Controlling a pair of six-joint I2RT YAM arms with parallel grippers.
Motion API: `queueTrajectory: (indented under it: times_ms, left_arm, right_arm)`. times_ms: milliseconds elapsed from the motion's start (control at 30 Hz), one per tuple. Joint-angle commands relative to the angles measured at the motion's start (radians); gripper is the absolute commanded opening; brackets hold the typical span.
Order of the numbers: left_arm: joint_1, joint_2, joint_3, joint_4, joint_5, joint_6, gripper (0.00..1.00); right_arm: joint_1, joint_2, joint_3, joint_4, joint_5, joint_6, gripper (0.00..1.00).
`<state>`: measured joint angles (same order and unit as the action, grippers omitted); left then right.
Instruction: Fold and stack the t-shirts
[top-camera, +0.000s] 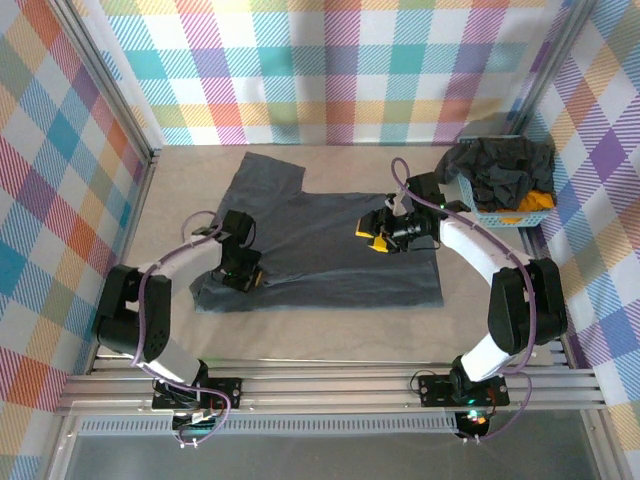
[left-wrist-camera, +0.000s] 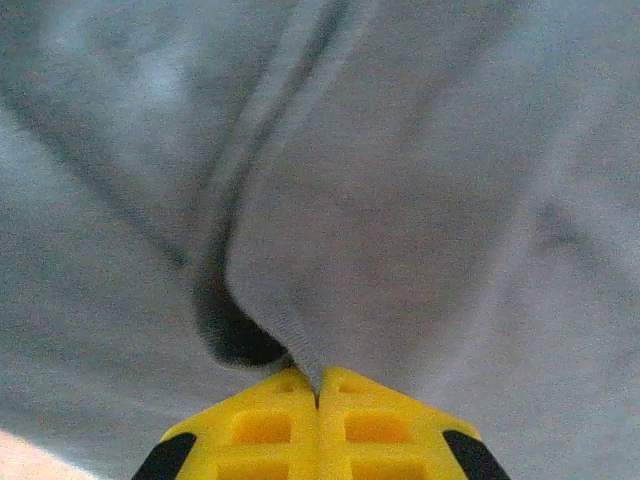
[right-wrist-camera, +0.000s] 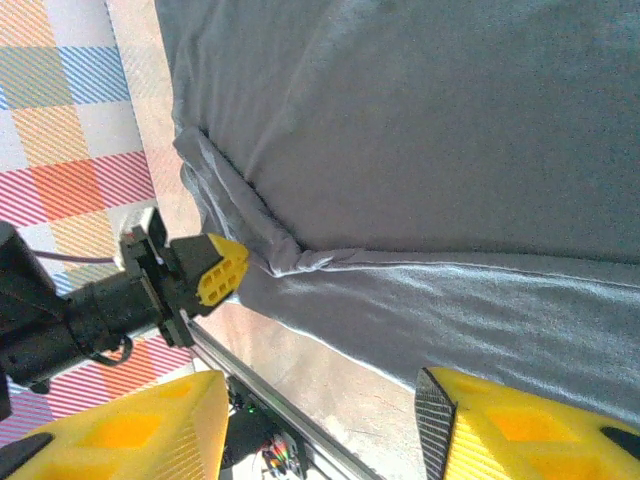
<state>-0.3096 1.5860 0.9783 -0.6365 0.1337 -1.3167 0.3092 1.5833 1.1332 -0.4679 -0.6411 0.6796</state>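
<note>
A plain dark grey t-shirt (top-camera: 320, 235) lies spread on the tan table, with one sleeve pointing to the back left. My left gripper (top-camera: 248, 279) is at the shirt's near left corner, shut on a pinched fold of its fabric (left-wrist-camera: 300, 350); the yellow fingertips (left-wrist-camera: 318, 395) meet with cloth between them. My right gripper (top-camera: 374, 237) hovers over the shirt's right half, open and holding nothing. In the right wrist view its fingers (right-wrist-camera: 120, 430) stand wide apart above the shirt's hem (right-wrist-camera: 420, 290), and the left gripper (right-wrist-camera: 215, 268) shows at the folded corner.
A light blue basket (top-camera: 515, 215) stands at the back right, heaped with dark t-shirts (top-camera: 505, 165) and an orange-yellow one (top-camera: 530, 205). Checked walls enclose the table on three sides. Bare table (top-camera: 330, 335) runs between the shirt's hem and the metal rail.
</note>
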Motion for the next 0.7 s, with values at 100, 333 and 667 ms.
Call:
queueTrajectory:
  times_ms: [100,333,667]
  left_arm:
    - [-0.061,0.132,0.213,-0.141,-0.059,0.247,0.00]
    - [-0.118,0.309,0.471,-0.275,-0.136,0.437,0.00]
    - [-0.195,0.522,0.741,-0.387,-0.206,0.630,0.00]
  right_arm:
    - [0.000,0.001,0.006,-0.013,-0.011,0.008,0.52]
    - [-0.001,-0.006,0.002,-0.021,-0.010,0.008,0.51]
    - [-0.002,-0.011,-0.009,-0.033,-0.013,0.002,0.51]
